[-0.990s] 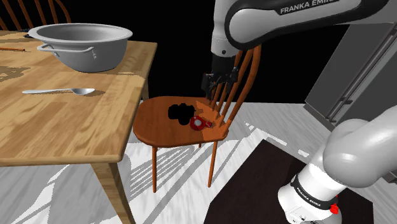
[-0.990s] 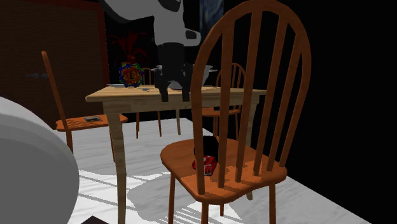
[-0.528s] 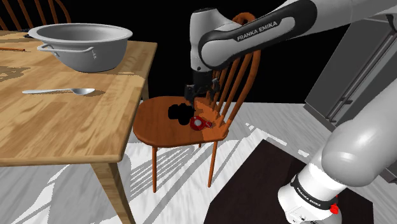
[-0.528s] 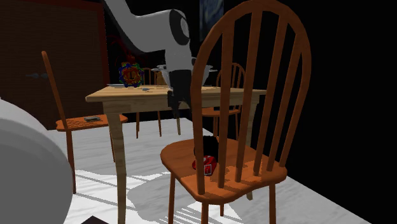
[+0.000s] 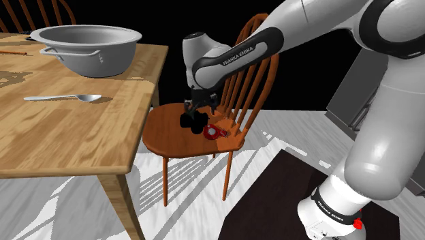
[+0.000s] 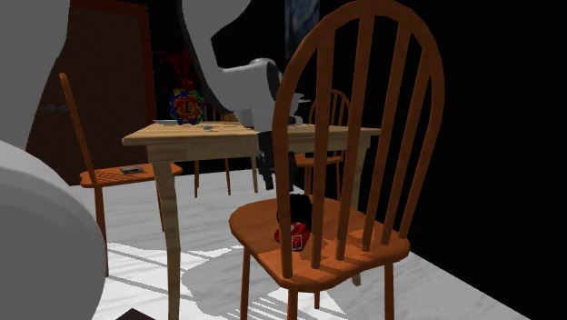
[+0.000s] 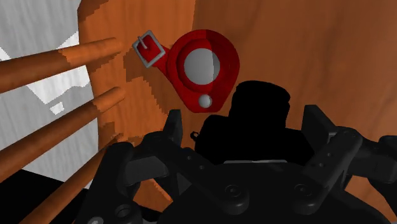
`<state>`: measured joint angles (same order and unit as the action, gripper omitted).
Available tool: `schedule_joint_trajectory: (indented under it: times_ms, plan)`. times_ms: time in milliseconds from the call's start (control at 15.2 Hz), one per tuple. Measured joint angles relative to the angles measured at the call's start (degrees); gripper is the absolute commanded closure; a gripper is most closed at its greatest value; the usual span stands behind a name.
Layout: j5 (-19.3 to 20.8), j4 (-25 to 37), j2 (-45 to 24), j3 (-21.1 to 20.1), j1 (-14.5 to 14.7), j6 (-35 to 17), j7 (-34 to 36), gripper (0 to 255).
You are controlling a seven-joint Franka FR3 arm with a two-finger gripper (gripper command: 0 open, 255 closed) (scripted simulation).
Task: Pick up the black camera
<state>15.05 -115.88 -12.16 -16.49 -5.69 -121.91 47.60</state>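
In the shoulder view, the gripper (image 5: 198, 108) is dropping from beside the chair (image 5: 167, 134) back to just above the camera (image 5: 191, 122), which is lying on the seat beside a red disc (image 5: 213, 131). In the second exterior view, it is sinking below the table (image 6: 182, 137) top. In the wrist view, the jaws are standing released, straddling the camera without touching it, so lowering further looks like the next step.

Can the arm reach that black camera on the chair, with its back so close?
Probably yes. The gripper hangs over the black camera, fingers open either side of it; the chair spindles and red object sit off to one side.
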Motion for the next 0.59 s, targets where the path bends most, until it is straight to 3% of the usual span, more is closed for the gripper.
schedule_joint_trajectory:
  times_ms: [330,594]
  plan:
    - [4.41,8.44,-10.53,2.18,1.55,-0.50,5.75,0]
    - [5.59,8.88,-13.18,2.77,2.02,-2.42,7.18,0]
